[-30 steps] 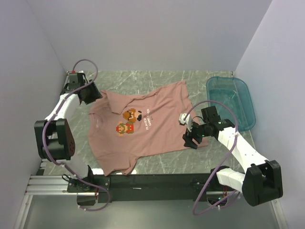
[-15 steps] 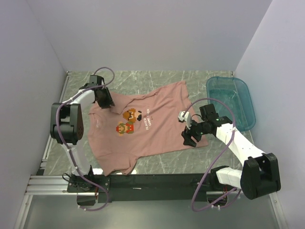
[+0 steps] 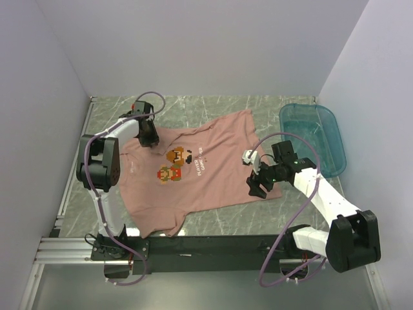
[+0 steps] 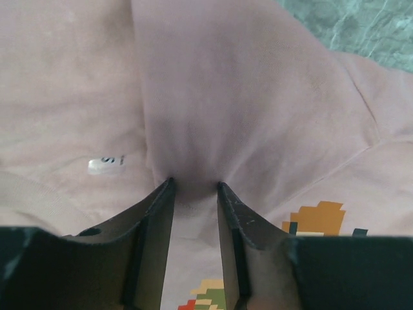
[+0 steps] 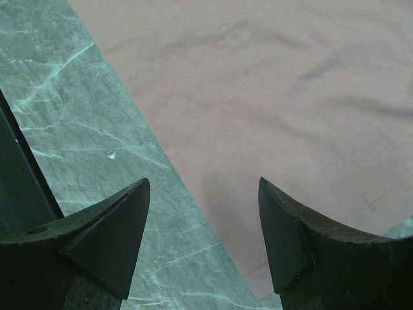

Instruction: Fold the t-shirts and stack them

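Note:
The dusty-pink t-shirt (image 3: 206,177) lies spread face up on the marble table, its pixel-figure print (image 3: 174,165) on the chest. My left gripper (image 3: 147,137) is down at the collar and shoulder area. In the left wrist view its jaws (image 4: 193,185) stand narrow, and a raised ridge of the pink cloth (image 4: 245,97) lies between the tips. My right gripper (image 3: 257,187) hovers over the shirt's right edge. In the right wrist view it (image 5: 203,184) is open wide, with the cloth's edge (image 5: 290,77) and bare table (image 5: 97,142) beneath it.
A translucent teal tub (image 3: 313,135) stands at the right, just past the right arm. A white size label (image 4: 106,164) shows inside the collar. Walls close in on the left, back and right. The black base rail (image 3: 213,245) runs along the near edge.
The left arm moved a little right and down onto the shirt's collar, and its jaws narrowed over the cloth. The right gripper stayed in place over the shirt's edge.

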Robot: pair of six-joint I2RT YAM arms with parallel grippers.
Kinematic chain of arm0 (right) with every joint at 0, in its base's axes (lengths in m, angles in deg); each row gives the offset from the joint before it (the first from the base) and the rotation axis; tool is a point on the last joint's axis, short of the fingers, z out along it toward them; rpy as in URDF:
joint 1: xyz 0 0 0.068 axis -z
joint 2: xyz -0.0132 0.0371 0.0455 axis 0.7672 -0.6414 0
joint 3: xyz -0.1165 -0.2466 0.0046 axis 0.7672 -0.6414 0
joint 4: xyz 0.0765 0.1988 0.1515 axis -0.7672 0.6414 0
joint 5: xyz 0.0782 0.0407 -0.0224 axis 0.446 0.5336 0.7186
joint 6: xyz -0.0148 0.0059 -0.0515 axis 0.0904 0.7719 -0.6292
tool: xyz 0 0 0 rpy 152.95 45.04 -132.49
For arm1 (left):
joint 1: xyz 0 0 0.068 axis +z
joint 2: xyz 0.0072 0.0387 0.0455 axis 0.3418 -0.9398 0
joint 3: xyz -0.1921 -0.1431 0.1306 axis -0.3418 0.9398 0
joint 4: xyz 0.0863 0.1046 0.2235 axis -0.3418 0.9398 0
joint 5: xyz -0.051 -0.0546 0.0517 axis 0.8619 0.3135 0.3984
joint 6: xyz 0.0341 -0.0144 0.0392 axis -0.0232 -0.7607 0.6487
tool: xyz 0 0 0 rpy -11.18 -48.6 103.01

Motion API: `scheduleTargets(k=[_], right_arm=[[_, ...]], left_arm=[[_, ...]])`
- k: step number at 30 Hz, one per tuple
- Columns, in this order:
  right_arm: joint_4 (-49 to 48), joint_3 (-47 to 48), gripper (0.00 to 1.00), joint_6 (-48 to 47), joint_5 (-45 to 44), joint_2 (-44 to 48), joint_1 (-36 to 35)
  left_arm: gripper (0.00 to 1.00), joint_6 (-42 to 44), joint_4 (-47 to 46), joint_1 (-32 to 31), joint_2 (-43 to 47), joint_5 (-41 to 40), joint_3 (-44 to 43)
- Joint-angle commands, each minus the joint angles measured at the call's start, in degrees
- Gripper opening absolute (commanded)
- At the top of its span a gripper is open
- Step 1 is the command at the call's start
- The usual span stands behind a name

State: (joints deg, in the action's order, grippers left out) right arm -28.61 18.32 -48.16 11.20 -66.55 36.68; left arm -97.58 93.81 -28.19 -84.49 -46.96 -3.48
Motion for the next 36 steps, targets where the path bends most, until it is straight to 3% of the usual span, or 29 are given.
scheduleTargets(k=[1, 5, 26, 30, 36], right_arm=[[-0.2, 1.2, 0.75, -0.9, 1.1, 2.2, 0.6], [0.1, 1.2, 0.75, -1.4, 1.1, 1.8, 0.8], [1.5, 1.2, 0.75, -2.4, 2.8, 2.9, 2.7], [1.6, 1.3, 0.75, -2.5, 3.0, 2.9, 2.9], [1.8, 1.3, 0.75, -2.6, 3.5, 3.3, 3.2]], left_arm=[[0.39, -0.4, 1.0, -0.4, 5.4, -5.4, 0.0], [0.42, -0.5, -0.2, -0.4, 8.3, -6.3, 3.1], [0.36, -0.6, -0.8, -0.4, 2.3, -1.1, 3.5], [0.28, -0.4, -1.0, -0.4, 2.0, -0.7, 3.6], [0.01, 0.9, -3.6, -0.5, 4.9, 3.3, 1.8]])
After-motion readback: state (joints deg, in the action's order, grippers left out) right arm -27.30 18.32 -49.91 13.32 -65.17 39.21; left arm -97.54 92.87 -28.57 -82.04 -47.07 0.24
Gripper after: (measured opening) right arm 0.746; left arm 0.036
